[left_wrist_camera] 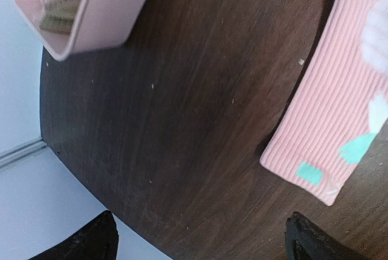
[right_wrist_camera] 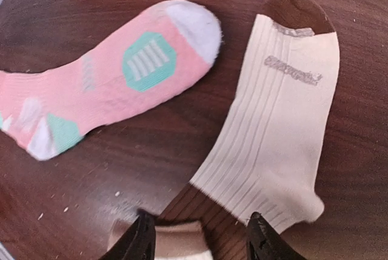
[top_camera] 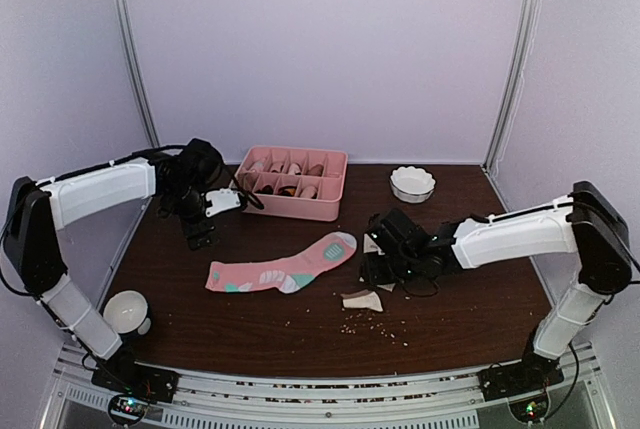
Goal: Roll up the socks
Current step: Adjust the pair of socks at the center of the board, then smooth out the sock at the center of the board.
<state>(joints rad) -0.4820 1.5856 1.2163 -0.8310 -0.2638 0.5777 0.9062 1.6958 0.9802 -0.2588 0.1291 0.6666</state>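
Observation:
The pink sock (top_camera: 283, 267) lies flat across the middle of the table, cuff to the left, white toe to the right (right_wrist_camera: 121, 84). Its ribbed cuff (left_wrist_camera: 339, 108) shows right of my left gripper (left_wrist_camera: 203, 242), which hangs open above bare table near the left edge (top_camera: 198, 234), holding nothing. The cream sock (right_wrist_camera: 279, 126) lies right of the pink toe, its dark brown toe end pointing away. Its brown cuff end is folded over into a small roll (right_wrist_camera: 179, 239) between the fingers of my right gripper (right_wrist_camera: 200, 242). The jaws stand apart, with a gap on the right side.
A pink divided tray (top_camera: 293, 181) with rolled socks stands at the back centre (left_wrist_camera: 103, 11). A white bowl (top_camera: 412, 184) sits back right and a white cup (top_camera: 127, 311) front left. Crumbs are scattered in front of the right gripper (top_camera: 378, 267).

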